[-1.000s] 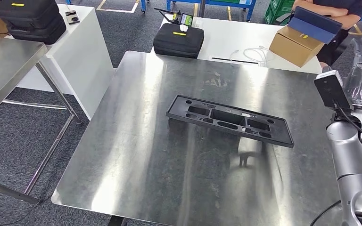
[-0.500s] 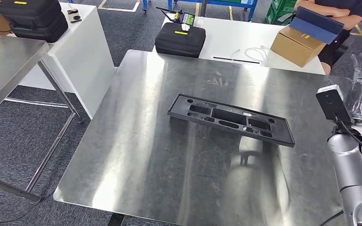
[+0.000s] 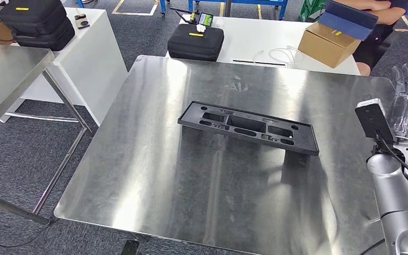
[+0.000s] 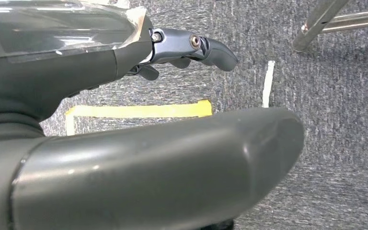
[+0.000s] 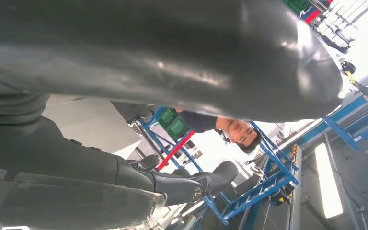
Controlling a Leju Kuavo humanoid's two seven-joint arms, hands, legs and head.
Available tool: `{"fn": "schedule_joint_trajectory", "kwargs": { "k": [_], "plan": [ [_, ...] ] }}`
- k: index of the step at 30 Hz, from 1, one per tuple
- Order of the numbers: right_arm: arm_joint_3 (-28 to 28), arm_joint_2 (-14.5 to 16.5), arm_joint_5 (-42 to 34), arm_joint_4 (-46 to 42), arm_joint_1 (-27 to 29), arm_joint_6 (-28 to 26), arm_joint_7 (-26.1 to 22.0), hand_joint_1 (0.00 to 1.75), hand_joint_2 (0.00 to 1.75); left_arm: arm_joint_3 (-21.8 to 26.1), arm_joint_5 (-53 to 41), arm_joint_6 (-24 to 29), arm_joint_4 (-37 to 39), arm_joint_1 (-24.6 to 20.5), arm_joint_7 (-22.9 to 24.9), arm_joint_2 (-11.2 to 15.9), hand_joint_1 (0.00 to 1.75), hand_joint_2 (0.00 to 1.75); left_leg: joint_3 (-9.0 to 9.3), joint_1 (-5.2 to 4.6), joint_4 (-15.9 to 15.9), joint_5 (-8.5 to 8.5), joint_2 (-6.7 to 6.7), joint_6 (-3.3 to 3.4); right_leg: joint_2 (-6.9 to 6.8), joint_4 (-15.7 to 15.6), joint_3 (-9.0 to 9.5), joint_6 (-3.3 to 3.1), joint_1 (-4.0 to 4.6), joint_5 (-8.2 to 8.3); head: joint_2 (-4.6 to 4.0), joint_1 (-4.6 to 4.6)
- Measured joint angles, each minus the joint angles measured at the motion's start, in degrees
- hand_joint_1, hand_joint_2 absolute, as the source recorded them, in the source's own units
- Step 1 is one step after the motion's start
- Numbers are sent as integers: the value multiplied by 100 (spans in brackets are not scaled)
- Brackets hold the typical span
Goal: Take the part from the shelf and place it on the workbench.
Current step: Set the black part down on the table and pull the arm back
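Since the earlier frames the whole head view has slid a little, so the camera has turned; the part (image 3: 248, 128) looks unmoved on the workbench (image 3: 154, 180), and the right hand (image 3: 404, 109) sits a touch lower at the right edge of the frame. That hand is raised well clear of the part, fingers pointing up and apart, holding nothing. The left hand (image 4: 124, 52) hangs over the carpet with its fingers loosely spread and nothing in it. The part lies flat at the centre of the frame, well in from every edge of the steel top, so the placing looks done and the arm seems to be held back to keep off it. At the top of the frame a black case (image 3: 195, 42), cables and a cardboard box (image 3: 328, 45) sit on a white table, with a person behind the box. Nothing lies between the right hand and the part.
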Motion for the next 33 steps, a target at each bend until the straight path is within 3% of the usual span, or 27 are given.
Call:
{"fn": "schedule_joint_trajectory", "kwargs": {
  "k": [3,4,7,8,11,13,15,17,18,19,21,23,25,27,29,31,32,33],
  "plan": [
    [0,0,0,0,0,0,0,0,0,0,0,0,0,0,0,1,0,0,-45,9,120,-68,2,-10,-2,1,-11,-11,3,8,-1,1],
    [-1,0,-1,0,2,-1,0,0,0,0,-1,-4,1,1,0,-1,0,0,-97,25,301,-133,7,-24,-6,3,-37,-17,7,27,-1,-1],
    [-48,-39,-36,-62,32,-33,15,0,0,-3,-33,-25,4,-12,3,-5,0,0,640,83,-532,120,31,-11,-25,29,-193,73,31,176,0,-1],
    [-63,-54,-48,-90,45,-45,24,0,0,-5,-44,-28,4,-17,5,-5,0,0,927,74,-986,279,32,15,-30,32,-224,131,32,222,0,-4],
    [-73,-71,-52,-120,94,-52,42,0,0,-8,-46,-30,6,-19,7,-5,0,0,856,50,-1031,401,32,131,-35,66,-301,239,19,235,0,-15],
    [-83,-91,-54,-135,126,-54,55,0,0,-9,-46,-31,7,-24,7,-4,0,0,757,57,-1063,517,42,231,-30,452,-495,202,15,-72,0,3],
    [-94,-103,-56,-144,157,-55,67,0,0,-9,-46,-33,8,-25,7,-4,0,0,624,42,-1057,615,46,277,-22,1209,-759,151,16,-505,0,26],
    [-101,-105,-59,-146,211,-55,79,0,0,-10,-46,-34,10,-23,7,-4,0,0,496,36,-1052,707,47,278,-19,1692,-832,194,20,-671,-1,27],
    [-104,-105,-61,-152,235,-55,83,0,0,-10,-46,-34,12,-22,7,-4,0,0,437,36,-1049,751,47,271,-19,1624,-713,242,17,-620,0,28],
    [-108,-109,-64,-163,249,-55,85,0,0,-10,-46,-33,14,-22,7,-4,0,0,385,36,-1044,792,46,260,-20,1333,-485,292,14,-512,1,28],
    [-119,-132,-76,-198,244,-55,85,0,0,-11,-46,-33,15,-25,7,-4,0,0,304,29,-1022,861,43,220,-17,454,107,324,27,-351,2,27],
    [-137,-166,-94,-221,234,-57,85,0,0,-11,-45,-31,16,-28,5,-3,0,0,260,11,-1007,928,38,162,-11,-41,416,269,69,-327,1,27],
    [-161,-188,-115,-225,234,-60,85,0,0,-11,-44,-29,17,-25,5,-3,0,0,234,-4,-1006,992,35,114,-10,-79,400,192,78,-292,1,23],
    [-178,-193,-130,-229,230,-63,83,0,0,-11,-44,-27,19,-21,6,0,0,0,154,9,-870,848,32,54,-24,-86,342,95,24,-215,1,11],
    [-199,-198,-149,-238,229,-69,80,0,0,-11,-43,-26,20,-20,4,3,0,0,-46,49,-322,355,36,-27,-39,-87,248,4,-7,-117,1,-6],
    [-225,-216,-167,-255,245,-75,79,0,0,-11,-41,-26,20,-18,1,3,0,0,-263,98,429,-84,40,-87,-44,-79,123,-30,0,-23,1,-17],
    [-234,-229,-174,-262,261,-77,79,0,0,-11,-39,-27,20,-16,1,3,0,0,-290,123,653,-133,41,-106,-46,-73,61,-22,2,21,1,-18],
    [-244,-247,-185,-269,282,-77,78,0,0,-11,-37,-27,20,-15,0,3,0,0,-222,148,683,-69,43,-120,-47,-65,3,-3,0,59,1,-19]
  ]
}}
